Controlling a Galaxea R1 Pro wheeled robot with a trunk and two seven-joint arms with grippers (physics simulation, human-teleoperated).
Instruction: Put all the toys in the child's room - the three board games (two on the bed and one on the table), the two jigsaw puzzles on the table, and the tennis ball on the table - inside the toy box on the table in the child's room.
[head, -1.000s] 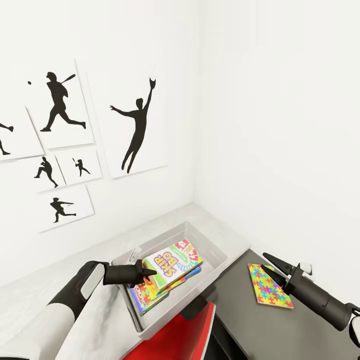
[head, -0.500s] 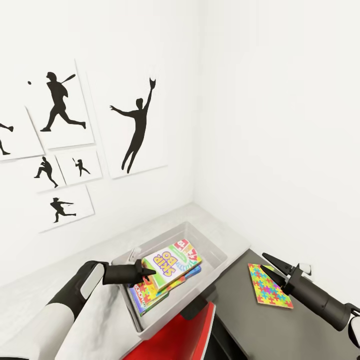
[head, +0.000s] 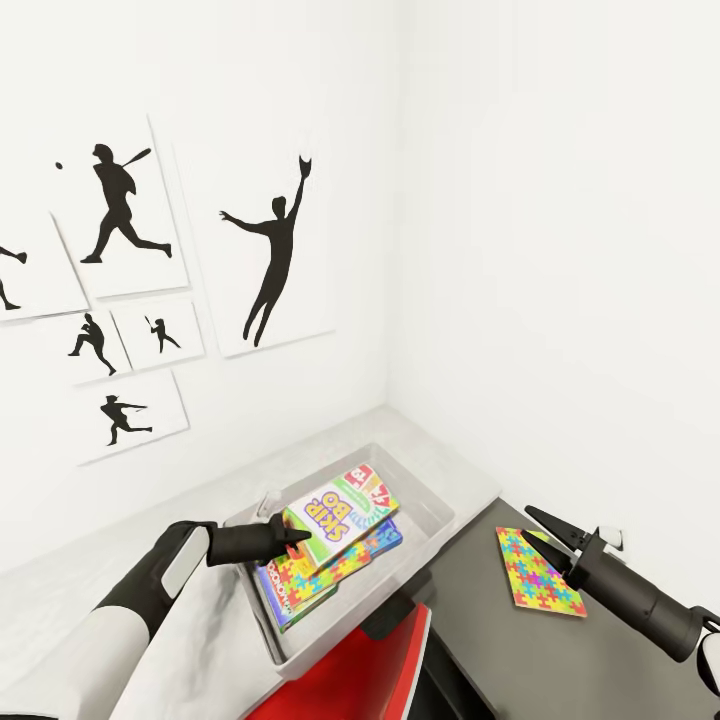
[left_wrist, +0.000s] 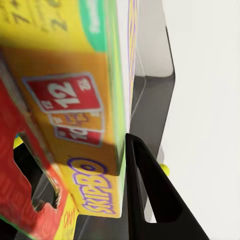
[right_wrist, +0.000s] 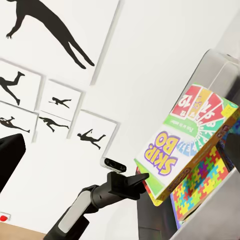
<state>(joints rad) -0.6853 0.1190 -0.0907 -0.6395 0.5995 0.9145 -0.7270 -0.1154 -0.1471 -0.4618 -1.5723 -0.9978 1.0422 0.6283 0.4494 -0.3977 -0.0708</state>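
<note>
The grey toy box (head: 432, 506) stands on the white table in the room's corner. My left gripper (head: 292, 536) is shut on the edge of the Skip-Bo board game (head: 341, 511), holding it tilted over the box's inside. In the left wrist view the game (left_wrist: 75, 100) lies against one black finger (left_wrist: 150, 195). Under it in the box lie a colourful jigsaw puzzle (head: 300, 582) and another box with a blue edge (head: 385, 541). A second jigsaw puzzle (head: 538, 572) lies flat on the dark surface, just under my open right gripper (head: 545, 532). The right wrist view shows the game (right_wrist: 187, 135) and the left gripper (right_wrist: 134, 182).
Baseball silhouette posters (head: 275, 250) hang on the wall behind the table. Walls close in the corner on two sides of the toy box. My red trunk (head: 360, 675) sits low in front of it. The white table (head: 60, 600) stretches to the left.
My left gripper has shifted the Skip-Bo game a little back and left over the toy box. The right arm and the puzzle on the dark surface have stayed put.
</note>
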